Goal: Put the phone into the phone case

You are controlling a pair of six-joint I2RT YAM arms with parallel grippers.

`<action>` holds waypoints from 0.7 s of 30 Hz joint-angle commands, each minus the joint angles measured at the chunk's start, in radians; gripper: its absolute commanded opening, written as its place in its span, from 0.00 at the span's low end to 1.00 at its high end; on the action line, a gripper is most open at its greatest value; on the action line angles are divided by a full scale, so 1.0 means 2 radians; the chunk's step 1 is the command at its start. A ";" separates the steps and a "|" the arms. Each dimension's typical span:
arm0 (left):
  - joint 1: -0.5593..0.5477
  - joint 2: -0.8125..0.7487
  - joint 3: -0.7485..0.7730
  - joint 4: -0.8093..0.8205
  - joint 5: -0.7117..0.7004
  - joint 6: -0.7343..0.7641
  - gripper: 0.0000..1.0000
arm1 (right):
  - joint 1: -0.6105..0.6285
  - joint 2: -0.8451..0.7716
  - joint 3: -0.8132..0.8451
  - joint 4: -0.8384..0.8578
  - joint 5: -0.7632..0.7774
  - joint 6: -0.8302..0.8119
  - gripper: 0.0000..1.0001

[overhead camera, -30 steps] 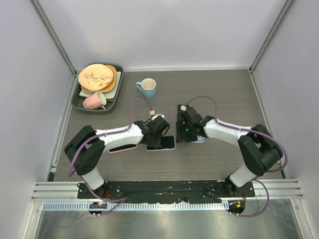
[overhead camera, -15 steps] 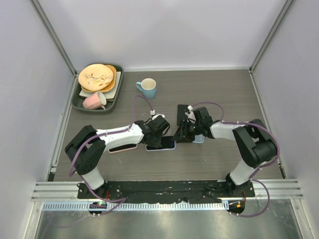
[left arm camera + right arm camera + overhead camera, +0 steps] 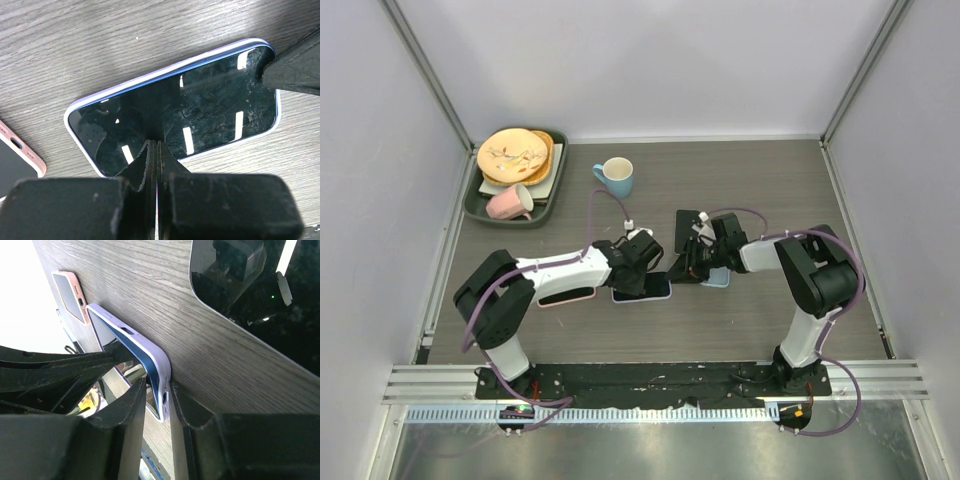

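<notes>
Lavender-rimmed black glass phone (image 3: 180, 115) lies flat on the grey wood-grain worktop (image 3: 100, 40), left end effector (image 3: 157, 145) pressed together on its screen, right end effector (image 3: 157, 387) pinching its short end. Likely stiff, slick, fragile: hold edges.

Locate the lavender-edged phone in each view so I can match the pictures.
Top external: lavender-edged phone lies just below the middle of the frame.
Left wrist: the phone fills the middle.
Right wrist: only the phone's end shows, bottom centre.
Shared landmark: pink-cased phone beside it.

Closed left claw (image 3: 156, 146) — tips on the phone (image 3: 210, 105).
</notes>
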 commanded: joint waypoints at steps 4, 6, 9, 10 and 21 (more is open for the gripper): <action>0.000 0.030 0.008 -0.012 -0.012 0.009 0.00 | 0.004 0.041 0.010 0.007 0.042 -0.011 0.18; 0.000 0.031 0.010 -0.011 -0.012 0.010 0.00 | 0.004 0.051 0.013 -0.010 0.054 -0.019 0.10; 0.001 0.034 0.012 -0.006 -0.008 0.010 0.00 | 0.004 0.063 0.019 -0.044 0.071 -0.039 0.04; 0.001 0.034 0.013 -0.004 -0.007 0.010 0.00 | 0.005 0.066 0.020 -0.052 0.087 -0.045 0.03; 0.000 0.038 0.013 0.002 -0.001 0.008 0.00 | 0.061 0.061 0.058 -0.165 0.234 -0.121 0.01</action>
